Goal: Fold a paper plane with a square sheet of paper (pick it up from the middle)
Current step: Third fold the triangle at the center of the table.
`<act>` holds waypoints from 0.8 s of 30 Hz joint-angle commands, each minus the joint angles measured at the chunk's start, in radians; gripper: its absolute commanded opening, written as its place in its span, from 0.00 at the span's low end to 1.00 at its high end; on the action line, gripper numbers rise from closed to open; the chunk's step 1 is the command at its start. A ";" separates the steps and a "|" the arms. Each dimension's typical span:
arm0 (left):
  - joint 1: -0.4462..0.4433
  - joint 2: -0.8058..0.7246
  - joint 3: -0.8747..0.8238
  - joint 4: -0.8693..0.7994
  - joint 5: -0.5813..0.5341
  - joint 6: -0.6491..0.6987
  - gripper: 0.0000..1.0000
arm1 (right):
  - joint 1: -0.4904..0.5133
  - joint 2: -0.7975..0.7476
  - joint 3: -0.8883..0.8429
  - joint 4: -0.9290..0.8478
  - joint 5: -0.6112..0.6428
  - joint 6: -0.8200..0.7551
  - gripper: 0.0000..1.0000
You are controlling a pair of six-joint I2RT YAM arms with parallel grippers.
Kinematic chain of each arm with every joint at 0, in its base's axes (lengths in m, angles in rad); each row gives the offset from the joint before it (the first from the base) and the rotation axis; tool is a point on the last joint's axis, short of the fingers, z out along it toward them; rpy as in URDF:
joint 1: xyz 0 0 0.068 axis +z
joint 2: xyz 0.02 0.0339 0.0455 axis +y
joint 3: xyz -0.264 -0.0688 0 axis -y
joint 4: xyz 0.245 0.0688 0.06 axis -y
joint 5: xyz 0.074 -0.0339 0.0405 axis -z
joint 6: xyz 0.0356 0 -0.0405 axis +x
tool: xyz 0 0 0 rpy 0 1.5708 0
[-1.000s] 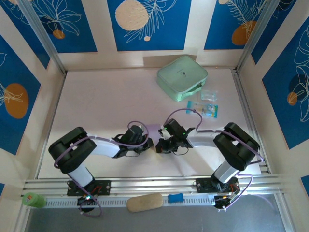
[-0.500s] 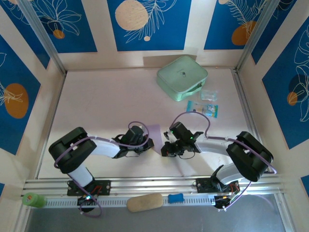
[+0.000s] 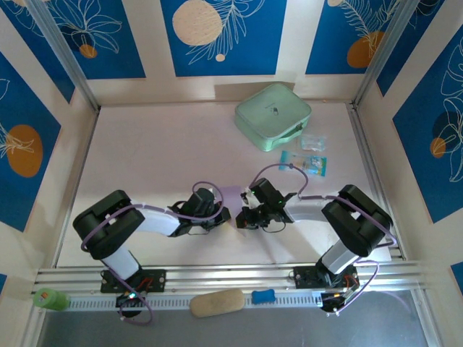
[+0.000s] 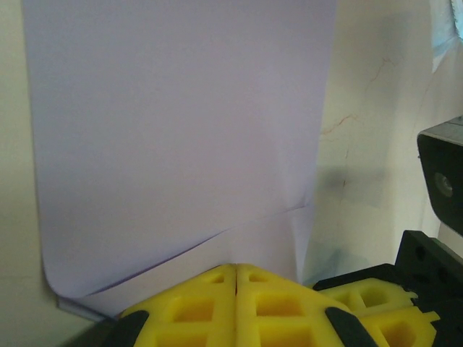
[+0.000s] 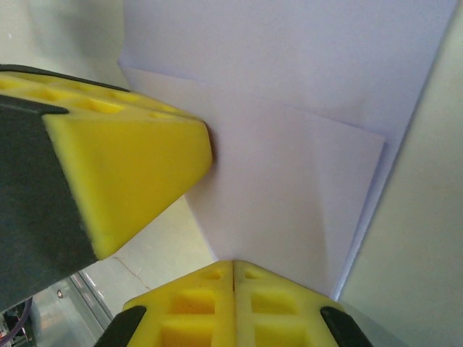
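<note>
Now that our right gripper (image 3: 244, 217) has swung back in, it meets our left gripper (image 3: 223, 215).
Overhead, both bent arms converge on the square sheet of paper (image 3: 230, 195), nearer us than the mint-green case (image 3: 273, 116). Wrist views: both jaws closed, pressing its folded edge; creasing resumes, we judge.

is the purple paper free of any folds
No, the paper has a slanting crease and a folded layer near the left gripper.
</note>
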 commanded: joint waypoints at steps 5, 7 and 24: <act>0.010 -0.098 0.076 -0.173 0.020 0.182 0.11 | -0.008 0.009 -0.053 -0.047 0.029 0.014 0.02; 0.007 -0.124 0.100 -0.236 0.021 0.217 0.06 | -0.009 0.015 -0.048 -0.056 0.038 0.018 0.01; 0.015 0.040 -0.007 -0.032 0.030 0.054 0.00 | -0.011 0.020 -0.049 -0.066 0.047 0.020 0.01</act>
